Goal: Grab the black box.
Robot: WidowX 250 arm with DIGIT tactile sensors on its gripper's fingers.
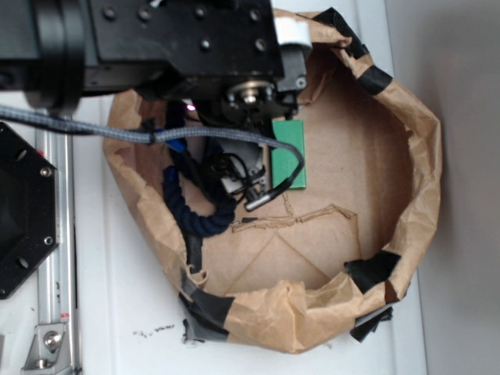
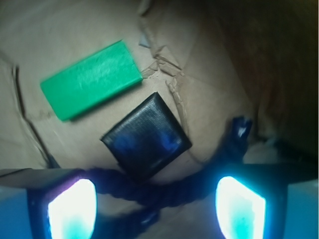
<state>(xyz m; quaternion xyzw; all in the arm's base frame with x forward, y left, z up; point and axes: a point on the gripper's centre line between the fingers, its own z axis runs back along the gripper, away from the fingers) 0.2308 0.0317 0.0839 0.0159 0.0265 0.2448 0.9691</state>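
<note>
Hovering inside a crumpled brown paper bag (image 1: 406, 141), the end effector (image 2: 157, 204) hangs with its two fingers (image 2: 72, 206) spread wide, nothing between them but open air and what lies below. In the wrist view the black box (image 2: 147, 135) lies flat on the paper floor just ahead of the fingers and roughly centred on the gap, turned corner-on so that one corner points back toward the end effector. Its glossy top catches a bluish sheen.

A dark navy rope (image 2: 164, 186) runs across the paper between the fingertips and the box, passing right along the box's near corner; whether it touches the box cannot be told. One end of the rope curls up ahead of the right-hand finger. Farther ahead and to the left of the box lies the green block (image 2: 92, 79), tilted at an angle, near the box but apart from it, with a strip of bare paper between them.

In the exterior view the arm (image 1: 156, 39) covers the upper left of the scene; the box is hidden beneath it, while the green block (image 1: 287, 152) shows just beside the wrist and the rope (image 1: 191, 207) loops on the other side. A grey braided cable (image 1: 94, 125) crosses over the bag's rim. The bag's torn edges are patched with black tape (image 1: 371, 269), and it sits on a white counter (image 1: 141, 312).
</note>
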